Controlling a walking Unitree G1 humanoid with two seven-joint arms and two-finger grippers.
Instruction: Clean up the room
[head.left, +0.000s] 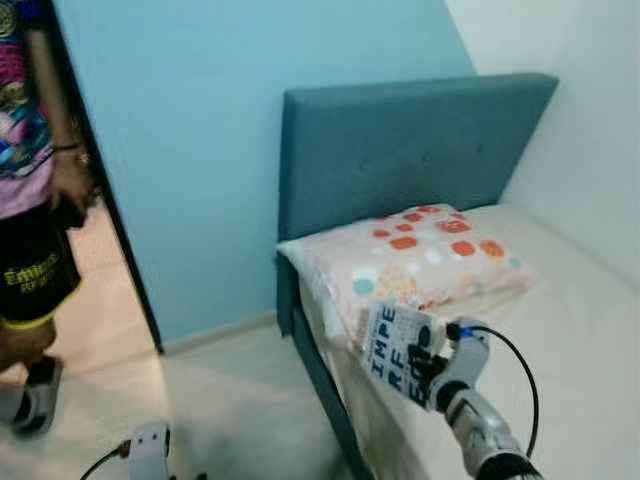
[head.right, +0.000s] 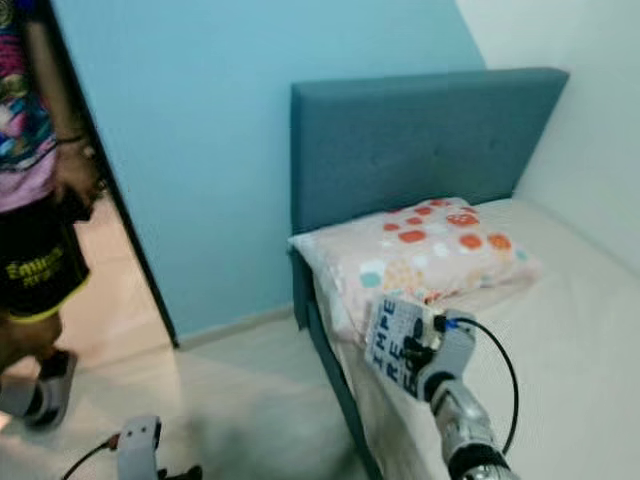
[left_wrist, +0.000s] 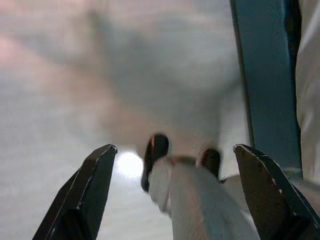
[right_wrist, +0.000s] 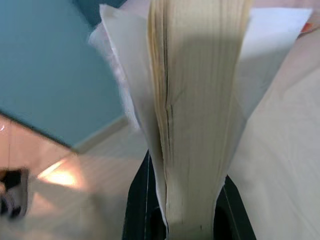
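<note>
My right gripper (head.left: 425, 362) is shut on a white paperback book (head.left: 396, 350) with large dark letters, held over the near edge of the bed (head.left: 580, 330) just in front of the pillow (head.left: 420, 255). In the right wrist view the book's page edges (right_wrist: 195, 115) stand up between the two black fingers (right_wrist: 137, 200). My left gripper (left_wrist: 172, 175) hangs low over the pale floor with its fingers (left_wrist: 85, 192) spread open and nothing between them; its arm (head.left: 148, 450) shows at the lower left.
A person (head.left: 35, 200) in dark shorts stands in the doorway at the left, near a dark door frame (head.left: 110, 190). The teal headboard (head.left: 400, 150) meets a blue wall (head.left: 180, 150). Pale floor (head.left: 240, 400) lies beside the bed frame.
</note>
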